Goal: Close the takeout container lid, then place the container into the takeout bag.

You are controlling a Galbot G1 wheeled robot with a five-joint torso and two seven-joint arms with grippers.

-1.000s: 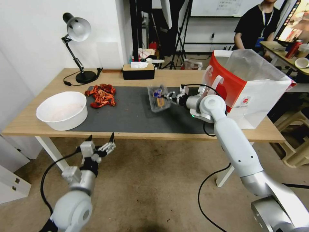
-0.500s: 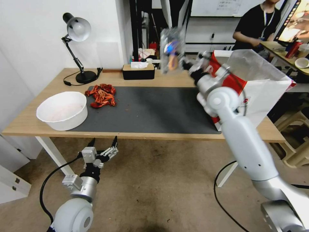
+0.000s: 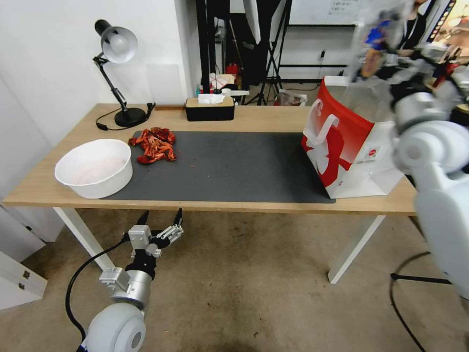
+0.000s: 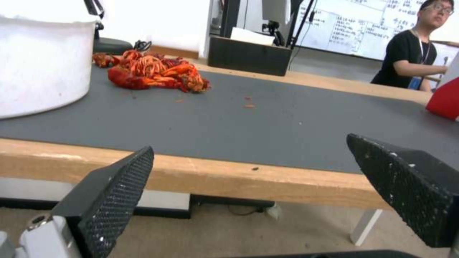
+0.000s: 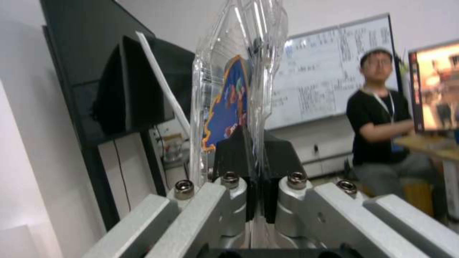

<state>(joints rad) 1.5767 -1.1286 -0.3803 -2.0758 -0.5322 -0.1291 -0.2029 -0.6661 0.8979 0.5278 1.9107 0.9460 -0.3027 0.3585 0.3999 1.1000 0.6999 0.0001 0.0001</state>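
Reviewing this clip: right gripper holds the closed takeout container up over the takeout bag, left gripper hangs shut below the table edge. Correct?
Not quite. The left gripper is open, as its wrist view shows. The right gripper does hold the takeout container above the takeout bag.

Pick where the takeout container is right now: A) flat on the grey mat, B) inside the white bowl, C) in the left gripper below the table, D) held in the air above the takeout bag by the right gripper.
D: the right gripper is shut on the takeout container, holding it up over the takeout bag.
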